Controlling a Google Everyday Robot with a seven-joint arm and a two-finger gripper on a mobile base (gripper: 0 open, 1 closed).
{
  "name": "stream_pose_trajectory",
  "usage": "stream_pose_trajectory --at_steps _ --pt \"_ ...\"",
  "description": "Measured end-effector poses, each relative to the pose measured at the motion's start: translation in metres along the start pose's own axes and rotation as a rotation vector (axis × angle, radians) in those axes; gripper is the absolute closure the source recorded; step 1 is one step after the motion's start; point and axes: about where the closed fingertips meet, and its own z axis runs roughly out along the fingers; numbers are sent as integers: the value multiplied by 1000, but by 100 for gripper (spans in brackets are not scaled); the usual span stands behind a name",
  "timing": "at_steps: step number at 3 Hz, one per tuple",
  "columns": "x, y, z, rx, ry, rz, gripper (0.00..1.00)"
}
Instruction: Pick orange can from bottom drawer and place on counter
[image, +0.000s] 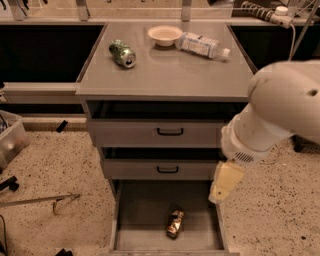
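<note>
The front edge of the bottom drawer (142, 210) is cut off by the lower frame, and the bulky white arm (272, 112) covers the cabinet's right side. Only a pale cream, tapered piece of the gripper (225, 182) shows beneath the arm's ribbed white wrist. Whether the gripper is spread or closed cannot be told; it holds nothing and hangs over the drawer's right wall. The orange can (175, 223) lies on its side below and to the left of the gripper, apart from it, on the drawer's plain flat grey floor; its shiny orange-gold sides look crumpled. Just left of the gripper is a shallower grey drawer with a black handle (167, 170), and a second handle (169, 132) sits higher. Far above the gripper the smooth grey counter (165, 75) carries a green can (122, 53) on its side, a shallow pale bowl (165, 35) and a clear plastic bottle (202, 46) lying down.
</note>
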Motion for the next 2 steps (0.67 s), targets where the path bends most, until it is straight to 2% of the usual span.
stream_pose_trajectory --at_steps 1,2 --pt "-3 26 76 -39 -9 1 0" --pt "-3 26 76 -39 -9 1 0"
